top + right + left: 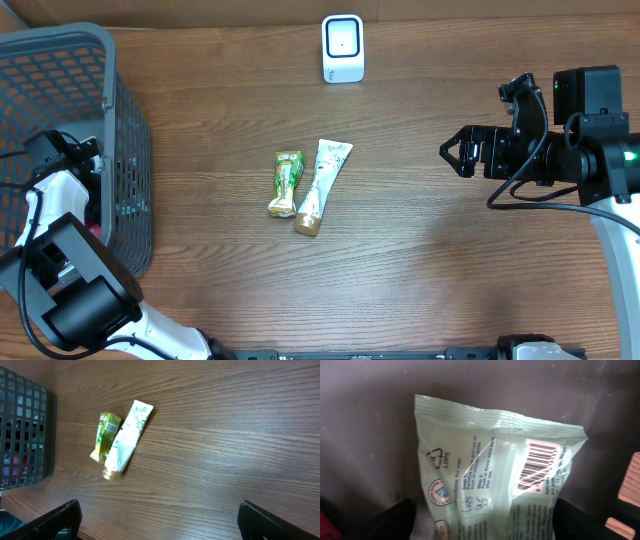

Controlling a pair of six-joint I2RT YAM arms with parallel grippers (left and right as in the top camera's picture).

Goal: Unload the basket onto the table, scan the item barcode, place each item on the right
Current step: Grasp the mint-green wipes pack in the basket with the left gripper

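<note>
The green packet [495, 470] lies between the wide-open, empty jaws of my left gripper [487, 521], so I should pinch its edges squarely, keeping the barcode [537, 465] uncovered.

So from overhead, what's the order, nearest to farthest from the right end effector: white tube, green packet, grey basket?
From the right end effector:
1. White tube, at table centre.
2. Green packet, just left of the tube.
3. Grey basket, at the far left edge.
</note>
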